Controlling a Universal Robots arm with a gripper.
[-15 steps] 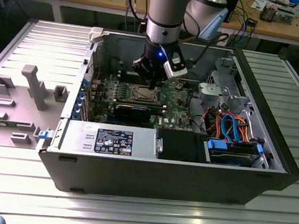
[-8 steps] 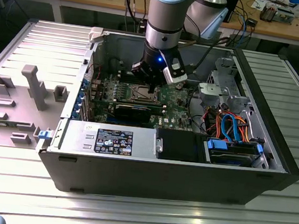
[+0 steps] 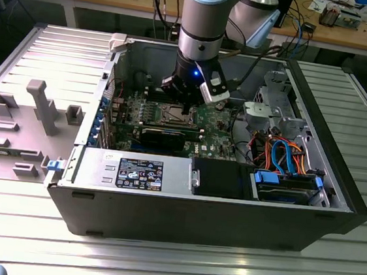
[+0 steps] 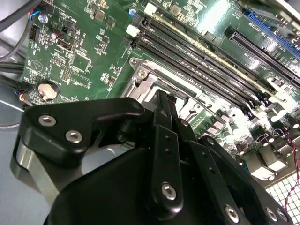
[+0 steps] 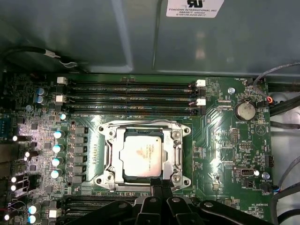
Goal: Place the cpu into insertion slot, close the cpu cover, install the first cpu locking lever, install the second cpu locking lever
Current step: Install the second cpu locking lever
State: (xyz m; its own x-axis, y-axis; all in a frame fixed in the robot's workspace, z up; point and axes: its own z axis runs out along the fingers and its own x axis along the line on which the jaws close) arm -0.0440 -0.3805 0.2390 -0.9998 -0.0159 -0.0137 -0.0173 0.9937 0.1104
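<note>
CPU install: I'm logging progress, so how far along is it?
Done: the cpu sits in the insertion slot, and the cpu cover looks closed around it. In hand: the claw is at the socket's edge. The levers' state cannot be told.

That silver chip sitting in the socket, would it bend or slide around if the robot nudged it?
Probably not. The cpu looks like a flat metal-topped square, so likely stiff. It lies inside the insertion slot with the cpu cover framing it, so a nudge should hardly shift it. Its shiny top may be slippery.
</note>
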